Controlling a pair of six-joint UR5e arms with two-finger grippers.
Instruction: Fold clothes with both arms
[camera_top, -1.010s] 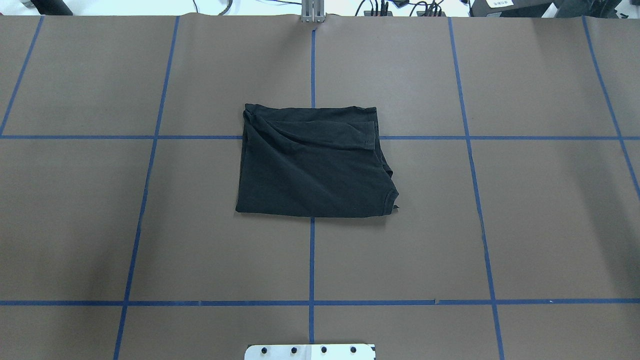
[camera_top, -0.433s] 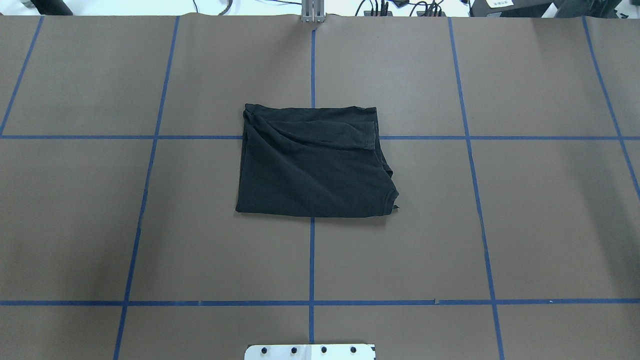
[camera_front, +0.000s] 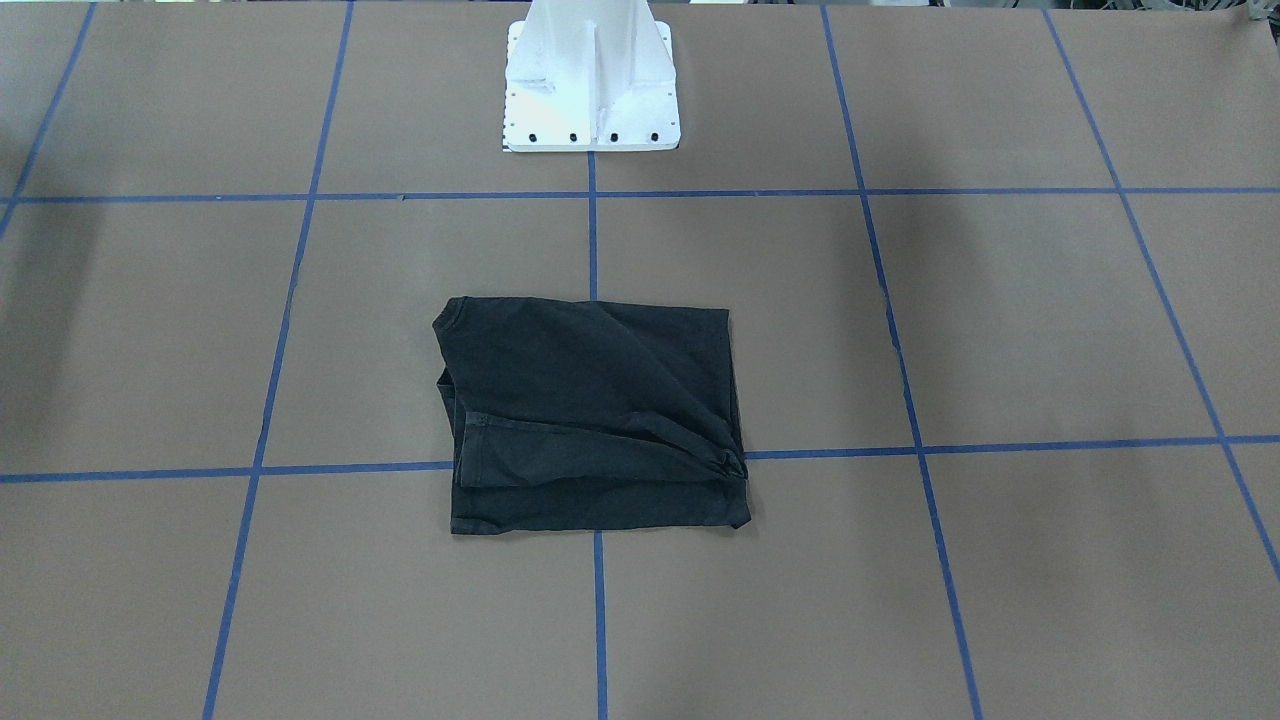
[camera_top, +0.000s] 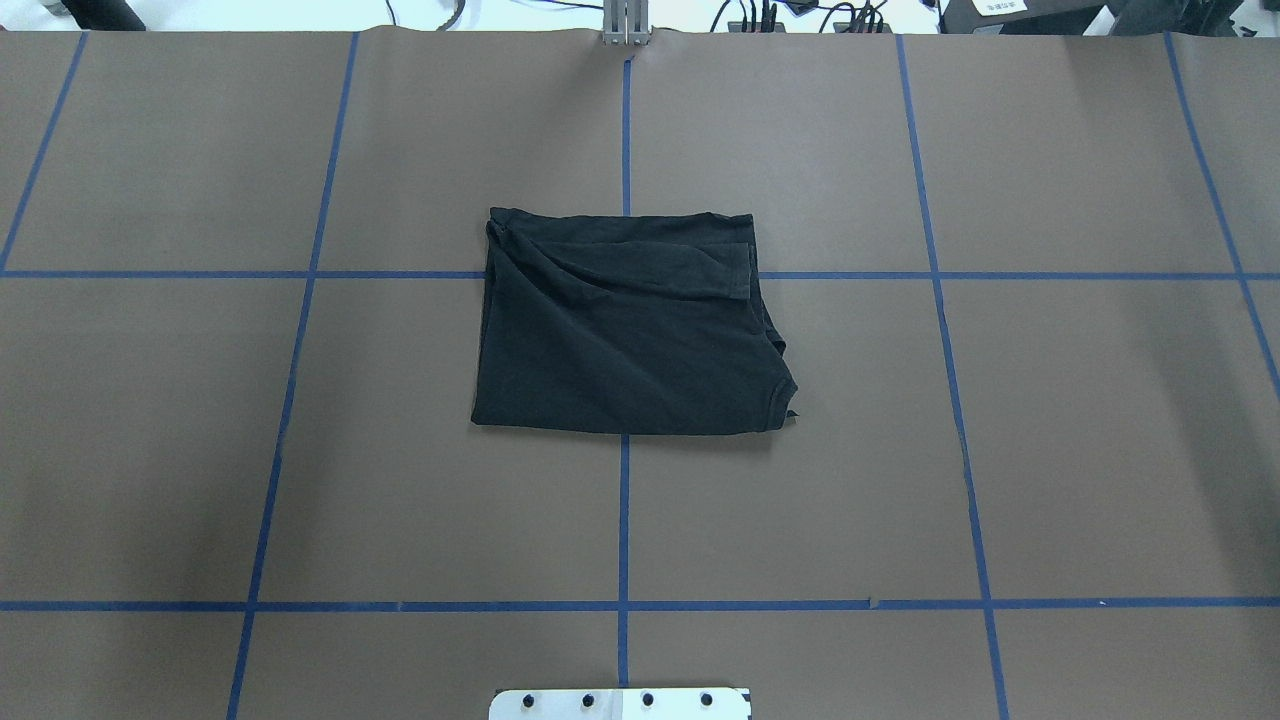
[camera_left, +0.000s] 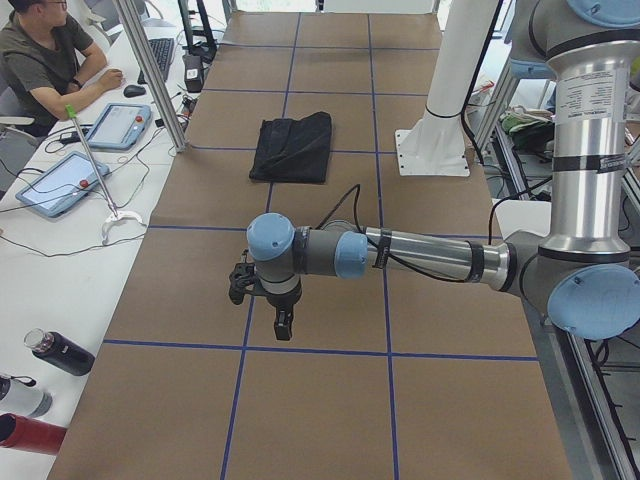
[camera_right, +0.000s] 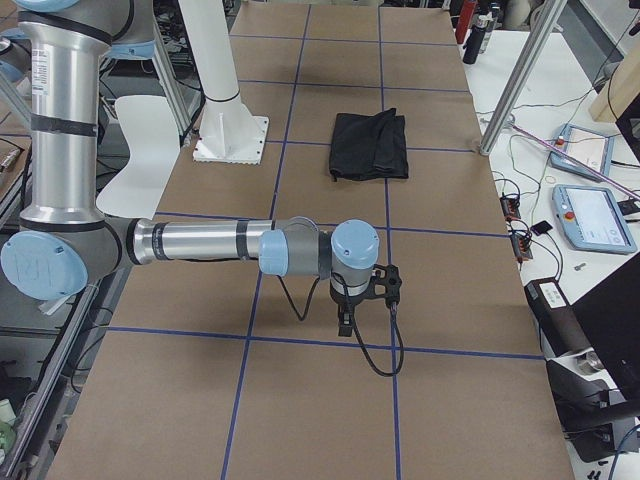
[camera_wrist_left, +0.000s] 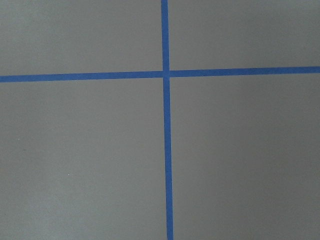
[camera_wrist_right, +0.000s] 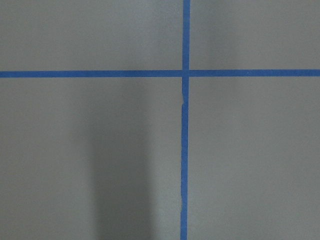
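We see the black shirt (camera_top: 625, 330) folded into a soft, creased rectangle, lying flat at the middle of the matte brown bench (camera_top: 1000, 450). The left claw (camera_left: 283, 322) and right claw (camera_right: 345, 322) hang well apart from it; clenched or released, we cannot tell.

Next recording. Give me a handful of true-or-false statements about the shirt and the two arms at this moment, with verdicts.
1. The black cotton T-shirt lies folded into a rough rectangle on the brown paper-covered table. True.
2. The left arm's tool grips the T-shirt. False: it hangs over bare table, far from the T-shirt.
3. The T-shirt's printed logo faces up. False: only plain black fabric shows.
4. The T-shirt covers a crossing of the blue tape lines. True.
5. The right arm's tool is off the T-shirt. True.
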